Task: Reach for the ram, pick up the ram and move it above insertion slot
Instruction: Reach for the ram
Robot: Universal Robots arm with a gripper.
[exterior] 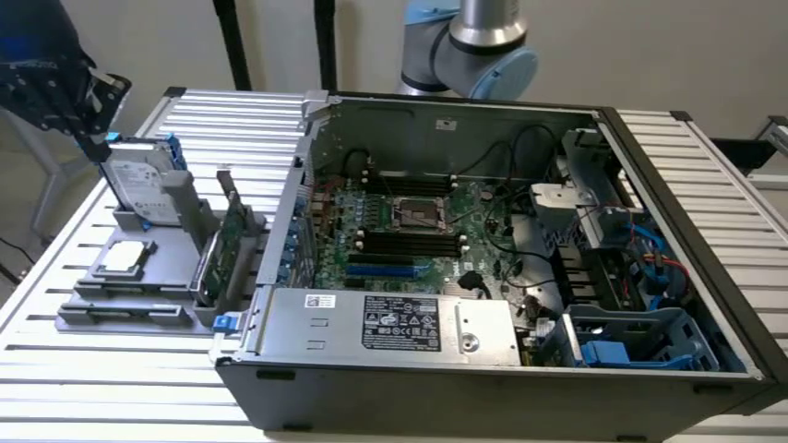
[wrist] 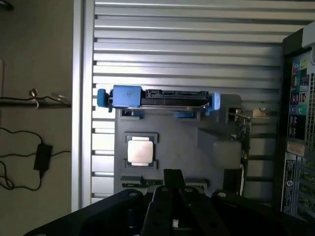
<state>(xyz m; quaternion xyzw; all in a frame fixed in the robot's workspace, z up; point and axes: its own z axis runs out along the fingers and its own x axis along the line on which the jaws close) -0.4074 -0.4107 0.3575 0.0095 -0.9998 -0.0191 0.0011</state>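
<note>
A thin dark strip, likely the ram (wrist: 134, 183) seen edge-on, stands in a slot of the grey holder (wrist: 177, 142) beside a silver processor (wrist: 141, 151). In the exterior view the same strip (exterior: 124, 312) runs along the holder's near edge. My black gripper (wrist: 173, 178) hangs above that end of the holder, fingers together with nothing between them. In the exterior view the gripper (exterior: 89, 129) is high at the left, over the upright hard drive. The black memory slots (exterior: 407, 242) lie on the motherboard inside the open case.
The silver hard drive with blue rails (exterior: 138, 185) and a green expansion card (exterior: 224, 249) stand upright in the holder. The open computer case (exterior: 493, 369) fills the slatted table's middle and right. Cables and a blue drive cage (exterior: 628, 346) crowd the case's right side.
</note>
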